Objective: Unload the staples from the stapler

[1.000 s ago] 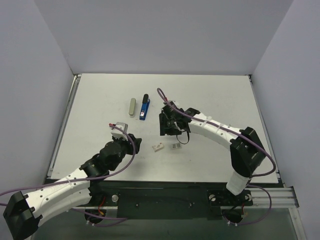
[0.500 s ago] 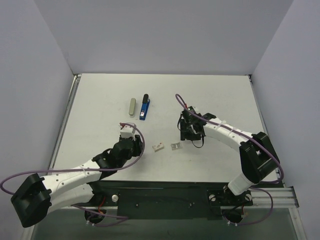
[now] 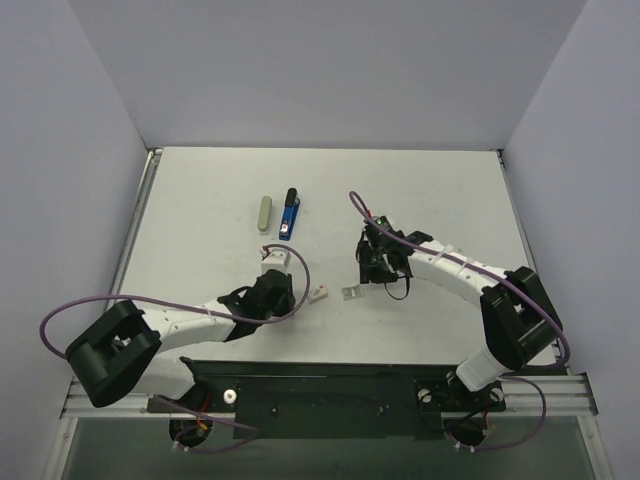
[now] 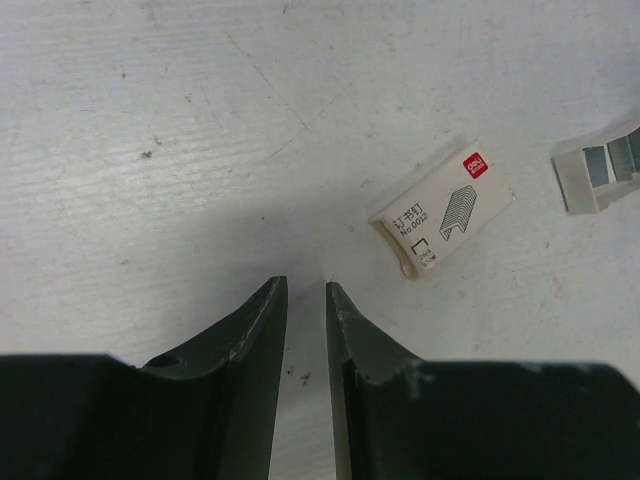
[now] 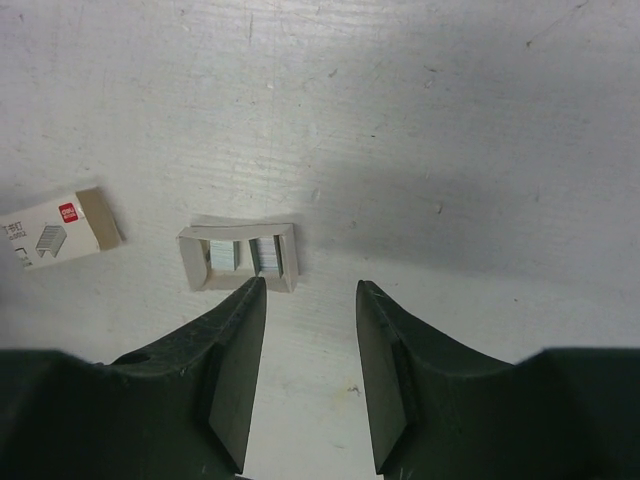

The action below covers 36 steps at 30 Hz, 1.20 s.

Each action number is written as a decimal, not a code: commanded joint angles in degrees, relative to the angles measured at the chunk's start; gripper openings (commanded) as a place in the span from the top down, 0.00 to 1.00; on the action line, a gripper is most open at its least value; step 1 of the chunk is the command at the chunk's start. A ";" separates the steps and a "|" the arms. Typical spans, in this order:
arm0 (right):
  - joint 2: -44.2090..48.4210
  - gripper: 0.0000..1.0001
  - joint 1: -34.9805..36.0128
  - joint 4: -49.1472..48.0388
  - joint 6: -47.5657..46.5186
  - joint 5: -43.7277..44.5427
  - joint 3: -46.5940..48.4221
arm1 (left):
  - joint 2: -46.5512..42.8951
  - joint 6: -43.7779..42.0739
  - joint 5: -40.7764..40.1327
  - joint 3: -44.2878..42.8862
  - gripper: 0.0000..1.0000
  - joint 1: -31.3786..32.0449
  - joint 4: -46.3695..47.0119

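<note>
Staples lie as two short pale strips inside a small open tray, just ahead of the right pincer and off its left fingertip, close but not between the fingers. That pincer is released, its fingers parted over bare bench and gripping nothing. From where it hangs, a wide stretch of bench runs to the right-hand edge and on to the far edge, where the grey walls rise; the near edge is close behind both arms. The left pincer is all but clenched, with only a thin slit between its fingers and nothing in it. A printed staple box sits just ahead and to its right, apart from the fingertips, and the tray shows farther right at the margin of the left wrist view. The blue stapler and a grey oblong piece lie side by side well beyond the left pincer, toward the far wall. Compared with half a second ago, the left arm has folded in and its pincer has slid nearer the box. The right pincer has barely shifted, though a second ago it sat farther left, and the box and tray have kept their places.
</note>
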<state>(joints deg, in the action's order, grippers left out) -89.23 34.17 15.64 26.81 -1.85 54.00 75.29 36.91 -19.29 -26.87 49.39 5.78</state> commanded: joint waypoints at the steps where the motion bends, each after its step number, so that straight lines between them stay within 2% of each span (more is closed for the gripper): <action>1: -0.50 0.63 0.28 -1.40 0.44 -2.45 0.14 | 3.89 1.15 3.20 -3.54 0.68 -1.04 4.94; 9: -3.67 0.69 0.46 -1.84 0.79 -3.95 0.85 | 8.03 0.80 6.10 -4.50 0.71 -2.63 7.22; 26: -5.69 0.81 0.54 -1.49 0.88 -3.69 1.02 | 9.35 0.45 8.13 -4.50 0.71 -3.68 8.46; 36: -7.10 0.83 0.63 -1.58 1.23 -3.78 1.20 | 9.79 0.27 8.57 -4.42 0.72 -3.77 8.90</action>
<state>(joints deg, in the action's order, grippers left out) -96.03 34.28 13.04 27.24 -5.63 53.98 84.44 37.28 -11.49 -29.95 46.00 13.45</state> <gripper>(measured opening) 0.178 0.283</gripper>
